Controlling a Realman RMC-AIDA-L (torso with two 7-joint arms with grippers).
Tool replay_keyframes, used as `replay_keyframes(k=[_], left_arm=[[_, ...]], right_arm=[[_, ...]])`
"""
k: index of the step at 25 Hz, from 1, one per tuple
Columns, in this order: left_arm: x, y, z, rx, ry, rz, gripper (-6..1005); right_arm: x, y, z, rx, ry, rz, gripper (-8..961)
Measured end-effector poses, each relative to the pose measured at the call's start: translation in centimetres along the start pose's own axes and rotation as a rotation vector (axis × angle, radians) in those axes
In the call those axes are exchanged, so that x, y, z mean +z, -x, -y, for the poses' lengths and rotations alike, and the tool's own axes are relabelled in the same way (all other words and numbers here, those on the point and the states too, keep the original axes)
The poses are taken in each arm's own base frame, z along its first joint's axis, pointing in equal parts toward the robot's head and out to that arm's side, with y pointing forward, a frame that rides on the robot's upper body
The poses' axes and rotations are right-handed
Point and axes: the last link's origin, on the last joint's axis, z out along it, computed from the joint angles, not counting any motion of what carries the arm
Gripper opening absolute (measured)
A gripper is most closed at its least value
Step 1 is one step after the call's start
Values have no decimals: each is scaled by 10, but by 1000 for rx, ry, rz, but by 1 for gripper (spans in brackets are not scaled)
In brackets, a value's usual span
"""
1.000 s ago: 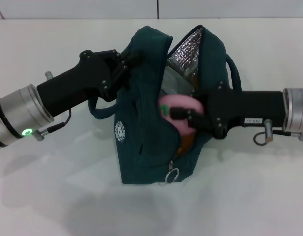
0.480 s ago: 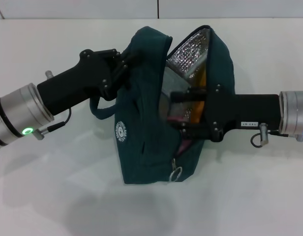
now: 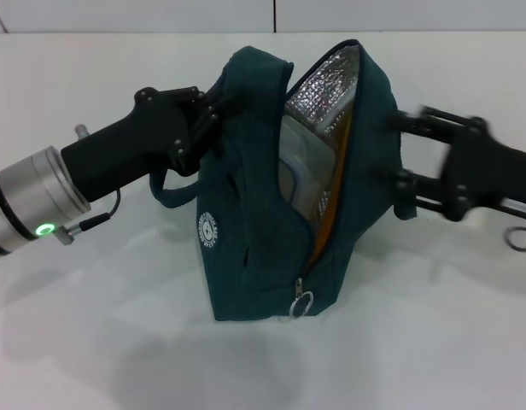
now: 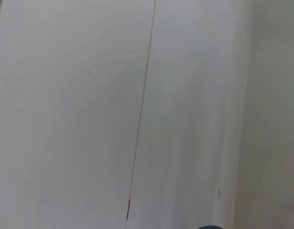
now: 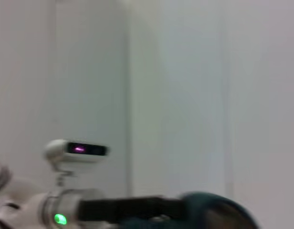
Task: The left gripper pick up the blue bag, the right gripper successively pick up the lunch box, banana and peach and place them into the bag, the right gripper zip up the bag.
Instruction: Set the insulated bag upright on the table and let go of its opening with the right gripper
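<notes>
Left arm (image 3: 118, 158): matte black housing, silver cylindrical cuff, green ring light, thin black cable.

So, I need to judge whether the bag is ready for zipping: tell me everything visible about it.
The blue bag is dark teal fabric with a round white logo, silver foil lining and an orange item inside. It stands tilted on the white table, unzipped and gaping, zipper pull hanging low. The left pincer grips its top edge; the right pincer sits beside its right side.
</notes>
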Motion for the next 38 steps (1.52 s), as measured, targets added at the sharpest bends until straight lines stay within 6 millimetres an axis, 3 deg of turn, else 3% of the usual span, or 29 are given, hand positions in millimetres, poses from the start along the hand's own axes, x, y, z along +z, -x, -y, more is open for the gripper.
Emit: replay_keyframes(k=[6, 12, 18, 25, 29, 33, 38], left_arm=[[-2, 1, 0, 5, -5, 1, 52], [1, 0, -1, 8, 3, -1, 52], [0, 1, -1, 6, 1, 1, 52], [-1, 1, -1, 7, -3, 0, 52], [-2, 1, 0, 8, -4, 1, 52], [0, 0, 0, 11, 0, -1, 52], [3, -1, 0, 11, 7, -5, 52]], right_arm=[[-42, -30, -13, 46, -79, -106, 645], [-35, -49, -20, 70, -77, -161, 644], [-31, -44, -20, 47, -66, -126, 644], [-55, -28, -21, 4, -146, 46, 643], [-66, -32, -20, 27, -164, 29, 643], [-57, -45, -18, 56, -144, -68, 642], [-31, -54, -9, 52, -112, -158, 621]])
